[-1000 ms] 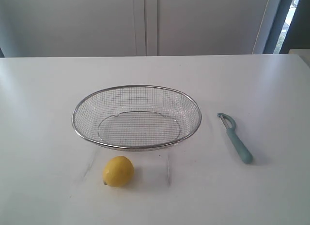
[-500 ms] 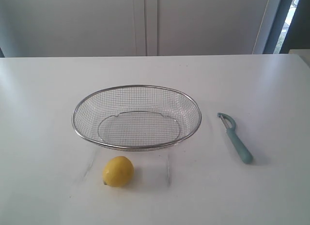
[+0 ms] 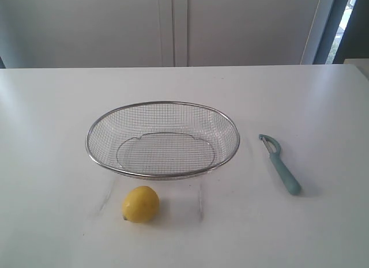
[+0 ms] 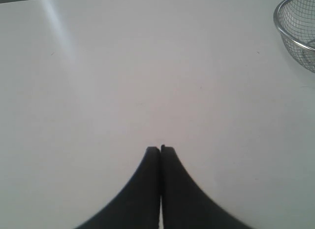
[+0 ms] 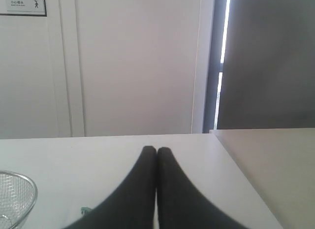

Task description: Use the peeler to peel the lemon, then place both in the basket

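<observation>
the left gripper hangs over the white table with its jaws pressed together on nothing, the yellow lemon lies just near of the empty wire mesh basket at centre, the teal peeler lies apart to its right, head far, and the right gripper is likewise pinched closed, empty.

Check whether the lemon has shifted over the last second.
No. The lemon sits at the same spot on the camera side of the basket, and the gap to the near rim is unchanged.

Seemingly unpeeled lemon and teal peeler lie outside the wire basket.
</observation>
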You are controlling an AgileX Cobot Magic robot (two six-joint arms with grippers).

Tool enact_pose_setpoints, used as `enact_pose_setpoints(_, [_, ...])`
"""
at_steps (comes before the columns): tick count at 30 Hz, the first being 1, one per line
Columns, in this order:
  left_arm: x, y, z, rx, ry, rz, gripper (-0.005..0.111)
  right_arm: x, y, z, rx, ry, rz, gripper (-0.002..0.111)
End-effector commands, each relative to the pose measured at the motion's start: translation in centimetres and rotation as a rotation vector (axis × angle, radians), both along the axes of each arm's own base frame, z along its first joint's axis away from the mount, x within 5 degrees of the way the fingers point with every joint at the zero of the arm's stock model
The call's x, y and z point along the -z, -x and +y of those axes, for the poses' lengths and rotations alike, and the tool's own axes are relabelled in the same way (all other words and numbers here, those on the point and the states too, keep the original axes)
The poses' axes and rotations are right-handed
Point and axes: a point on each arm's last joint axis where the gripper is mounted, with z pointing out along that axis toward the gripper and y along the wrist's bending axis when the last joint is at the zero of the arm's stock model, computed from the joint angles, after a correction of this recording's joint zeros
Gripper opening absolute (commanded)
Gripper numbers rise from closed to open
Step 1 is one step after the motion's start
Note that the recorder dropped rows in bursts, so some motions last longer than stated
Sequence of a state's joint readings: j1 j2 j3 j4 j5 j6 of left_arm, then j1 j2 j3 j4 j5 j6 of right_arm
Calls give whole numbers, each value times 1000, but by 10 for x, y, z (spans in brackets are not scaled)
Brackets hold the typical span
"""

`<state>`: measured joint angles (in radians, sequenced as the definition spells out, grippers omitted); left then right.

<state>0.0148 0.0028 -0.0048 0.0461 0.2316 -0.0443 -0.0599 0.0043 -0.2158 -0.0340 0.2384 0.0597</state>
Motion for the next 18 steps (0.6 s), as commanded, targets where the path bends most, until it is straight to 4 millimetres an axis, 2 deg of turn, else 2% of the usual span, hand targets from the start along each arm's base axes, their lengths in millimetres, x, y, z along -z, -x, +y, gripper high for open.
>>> enact_pose_setpoints(1, [2,0,0,-2,8,3,1,-10,1,0,3,-1,75,0])
enact_pose_setpoints(11, [2,0,0,-2,8,3,1,-34,-14,-2,8,-15,286,0])
enact_pose_setpoints(18, [2,0,0,-2,8,3,1,-38,-18,-2,8,-15,283,0])
